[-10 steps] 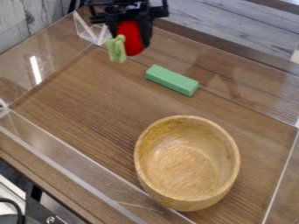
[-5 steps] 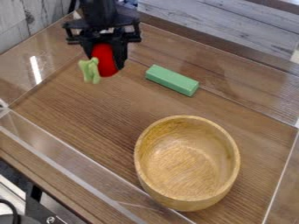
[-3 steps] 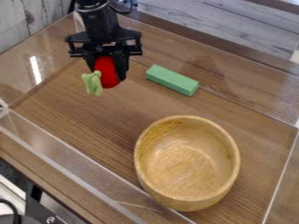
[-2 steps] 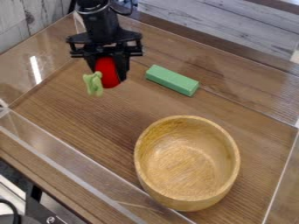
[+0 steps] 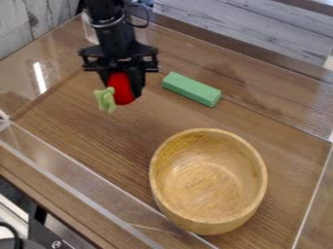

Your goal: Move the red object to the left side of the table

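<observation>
From my station I see the black robot gripper (image 5: 120,82) pointing straight down over the brown wood-grain table (image 5: 78,126), clamped on the small rounded red toy fruit (image 5: 123,87). The fruit sits between the black fingers, its pale green leafy stem end (image 5: 104,98) sticking out to the left of the gripper and tilting slightly downward. The jaws are drawn in tight against the red body — nothing of a gap shows between finger and fruit.

The fruit is in the upper-left part of the tabletop, low over the wood; I cannot tell whether its underside touches the surface or hangs just above it. The black arm (image 5: 107,24) rises from the gripper towards the top edge of the view.

To the right of the gripper, apart from it, lies a flat green rectangular block (image 5: 192,88), resting flat on the wood with its long side running diagonally. Well apart from both, in the lower right, stands a round light wooden bowl (image 5: 208,180), upright, its hollow showing only bare grain.

Low clear acrylic walls (image 5: 68,180) border the table — one runs along the left and near edge, catching reflections, and another lines the far side. Beyond the far wall I see pale wooden planks (image 5: 260,24). At the bottom left corner, outside the wall, some dark equipment (image 5: 19,233) shows, too cropped for me to identify.
</observation>
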### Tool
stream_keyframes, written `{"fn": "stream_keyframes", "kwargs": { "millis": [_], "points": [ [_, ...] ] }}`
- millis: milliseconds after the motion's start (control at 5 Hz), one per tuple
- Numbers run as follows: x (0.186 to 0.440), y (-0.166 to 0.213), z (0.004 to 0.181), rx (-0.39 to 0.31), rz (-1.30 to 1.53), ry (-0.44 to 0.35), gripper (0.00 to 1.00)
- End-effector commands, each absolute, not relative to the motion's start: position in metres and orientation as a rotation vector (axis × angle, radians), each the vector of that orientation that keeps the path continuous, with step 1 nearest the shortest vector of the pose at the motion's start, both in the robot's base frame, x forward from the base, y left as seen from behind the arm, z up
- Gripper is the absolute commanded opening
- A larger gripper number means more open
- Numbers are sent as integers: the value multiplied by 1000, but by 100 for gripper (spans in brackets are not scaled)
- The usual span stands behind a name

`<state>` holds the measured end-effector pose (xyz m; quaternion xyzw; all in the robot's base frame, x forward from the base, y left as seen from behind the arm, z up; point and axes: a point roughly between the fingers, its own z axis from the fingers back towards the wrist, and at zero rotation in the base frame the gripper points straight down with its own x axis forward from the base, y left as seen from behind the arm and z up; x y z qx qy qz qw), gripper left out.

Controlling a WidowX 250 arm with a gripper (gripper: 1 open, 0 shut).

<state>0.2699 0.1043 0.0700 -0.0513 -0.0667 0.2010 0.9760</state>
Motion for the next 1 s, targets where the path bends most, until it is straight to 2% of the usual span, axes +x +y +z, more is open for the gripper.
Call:
{"fn": "stream_keyframes", "kwargs": {
  "millis": [0, 200, 600, 800],
  "points": [
    [268, 123, 71, -101, 408, -160, 0],
    [270, 144, 59, -83, 449, -153, 0],
    [294, 166, 47, -69, 380, -131, 0],
    [294, 176, 44, -66, 387, -117, 100]
  ]
}}
